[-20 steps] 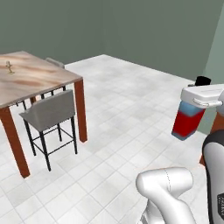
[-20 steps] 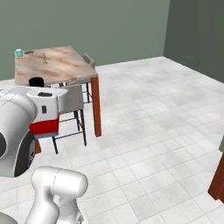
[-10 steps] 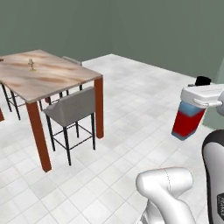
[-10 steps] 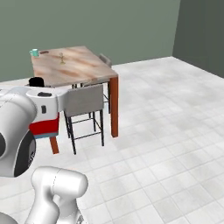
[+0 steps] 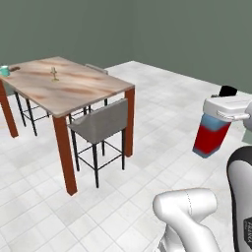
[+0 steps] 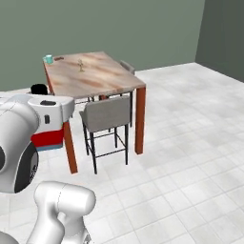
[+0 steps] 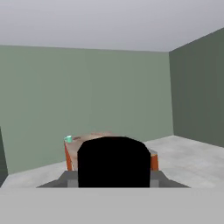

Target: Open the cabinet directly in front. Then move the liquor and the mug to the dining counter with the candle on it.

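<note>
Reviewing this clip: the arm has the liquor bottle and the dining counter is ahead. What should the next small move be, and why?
Probably drive the base closer to the dining counter. The claw is shut on the liquor, held well short of the top, with open floor between. The mug already stands at the far corner and the candle mid-top, so the near end looks free for setting it down.

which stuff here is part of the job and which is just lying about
Part of the job:
- liquor, held in the gripper
- mug, on the dining counter
- candle, on the same counter

Just lying about:
- grey chairs
- small dark thing beside the mug
</note>
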